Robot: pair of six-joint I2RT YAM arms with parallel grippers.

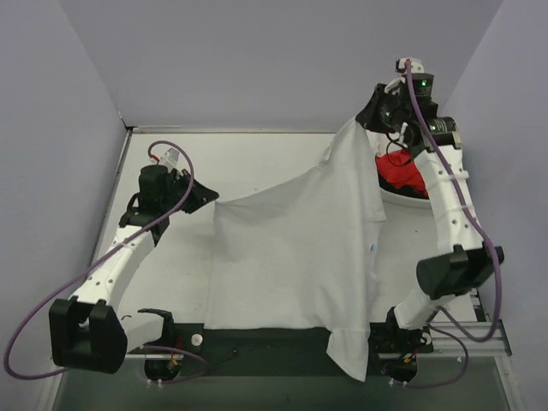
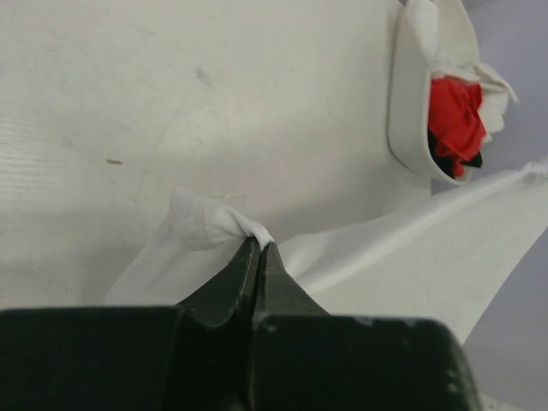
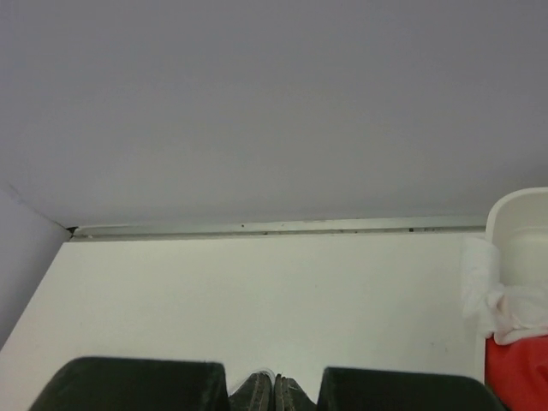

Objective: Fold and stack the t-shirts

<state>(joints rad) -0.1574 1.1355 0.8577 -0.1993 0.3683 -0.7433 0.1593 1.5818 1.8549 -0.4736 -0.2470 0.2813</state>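
A white t-shirt (image 1: pixel 300 248) hangs stretched between both grippers above the table, its lower end drooping over the near edge. My left gripper (image 1: pixel 210 199) is shut on a bunched corner of it; the left wrist view shows the cloth (image 2: pixel 218 224) pinched at the tips of that gripper (image 2: pixel 259 244). My right gripper (image 1: pixel 366 120) is raised at the back right, shut on the shirt's upper corner; in the right wrist view the gripper (image 3: pixel 274 381) shows only a thin white edge between its closed tips. A red t-shirt (image 1: pixel 402 175) lies in the tub.
A white rounded tub (image 1: pixel 409 201) stands at the right, under the right arm, with red and white cloth in it; it also shows in the left wrist view (image 2: pixel 411 111) and the right wrist view (image 3: pixel 518 214). Grey walls enclose the white table (image 1: pixel 257 158).
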